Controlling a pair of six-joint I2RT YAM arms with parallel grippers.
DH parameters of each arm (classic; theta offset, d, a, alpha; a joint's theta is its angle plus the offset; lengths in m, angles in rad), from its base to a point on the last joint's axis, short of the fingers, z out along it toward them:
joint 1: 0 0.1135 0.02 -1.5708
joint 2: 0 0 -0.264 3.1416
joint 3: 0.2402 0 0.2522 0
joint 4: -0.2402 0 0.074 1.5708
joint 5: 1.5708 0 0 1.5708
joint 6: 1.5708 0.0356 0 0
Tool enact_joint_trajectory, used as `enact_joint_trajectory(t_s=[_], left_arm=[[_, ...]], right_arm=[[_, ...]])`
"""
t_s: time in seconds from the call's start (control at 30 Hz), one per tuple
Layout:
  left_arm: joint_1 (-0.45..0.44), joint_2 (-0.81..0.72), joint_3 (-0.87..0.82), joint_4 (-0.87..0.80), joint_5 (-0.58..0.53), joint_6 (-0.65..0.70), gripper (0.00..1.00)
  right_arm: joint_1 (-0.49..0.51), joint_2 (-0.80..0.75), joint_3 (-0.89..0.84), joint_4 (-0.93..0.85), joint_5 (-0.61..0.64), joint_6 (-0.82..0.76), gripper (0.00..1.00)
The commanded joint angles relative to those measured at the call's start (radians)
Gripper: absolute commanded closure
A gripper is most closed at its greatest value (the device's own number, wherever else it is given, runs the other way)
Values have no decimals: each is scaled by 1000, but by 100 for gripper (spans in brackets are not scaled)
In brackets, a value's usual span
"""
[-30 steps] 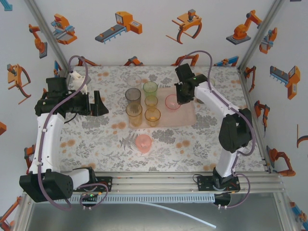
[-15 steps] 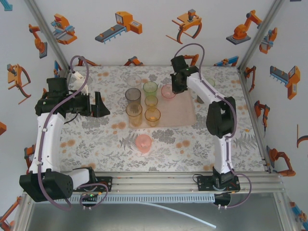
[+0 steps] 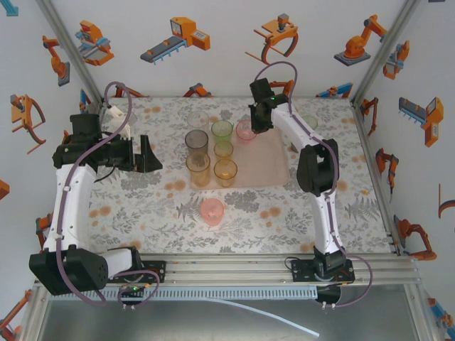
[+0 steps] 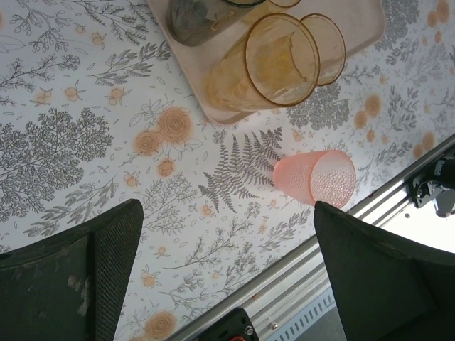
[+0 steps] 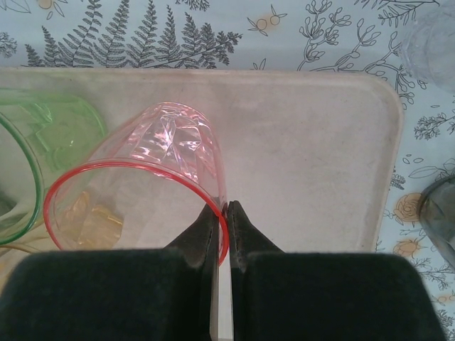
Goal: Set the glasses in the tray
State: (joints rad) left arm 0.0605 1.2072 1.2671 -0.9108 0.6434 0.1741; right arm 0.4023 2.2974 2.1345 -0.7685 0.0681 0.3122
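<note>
Glasses point(image 3: 198, 169): a cluster stands on the left half of the tray point(image 3: 270, 162), mid-frame in the top view (smoky grey, green and orange tints among them).
Pink tumbler point(image 5: 160, 145): left of centre in the right wrist view, over the tray's bare surface and just beside the green tumbler point(image 5: 50, 128) at the left edge. Whether its base touches the tray cannot be told.
Right gripper point(image 5: 227, 212): fingers closed to a sliver, pinching the pink tumbler's red rim between them.
Left gripper point(image 4: 227, 213): fingers spread wide and holding nothing, over the floral tablecloth point(image 4: 85, 142), at the left of the top view.
Salmon tumbler point(image 4: 316, 177): stands on the cloth, off the tray, below its lower edge in the top view.
Clear tumbler point(image 3: 197, 118): on the cloth, just above the tray's upper-left corner.
</note>
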Motion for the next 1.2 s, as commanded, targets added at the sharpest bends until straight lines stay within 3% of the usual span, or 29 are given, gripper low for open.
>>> enact_joint_trajectory(t_s=[0.0, 0.4, 1.17], left_arm=[[7, -1, -2, -16, 7, 18, 3], [9, -5, -3, -9, 15, 11, 3], [9, -11, -11, 0, 13, 8, 3]], right_arm=[[-9, 22, 61, -19, -8, -16, 92], [-17, 69, 113, -43, -27, -11, 90], [-17, 106, 157, -61, -37, -4, 75]])
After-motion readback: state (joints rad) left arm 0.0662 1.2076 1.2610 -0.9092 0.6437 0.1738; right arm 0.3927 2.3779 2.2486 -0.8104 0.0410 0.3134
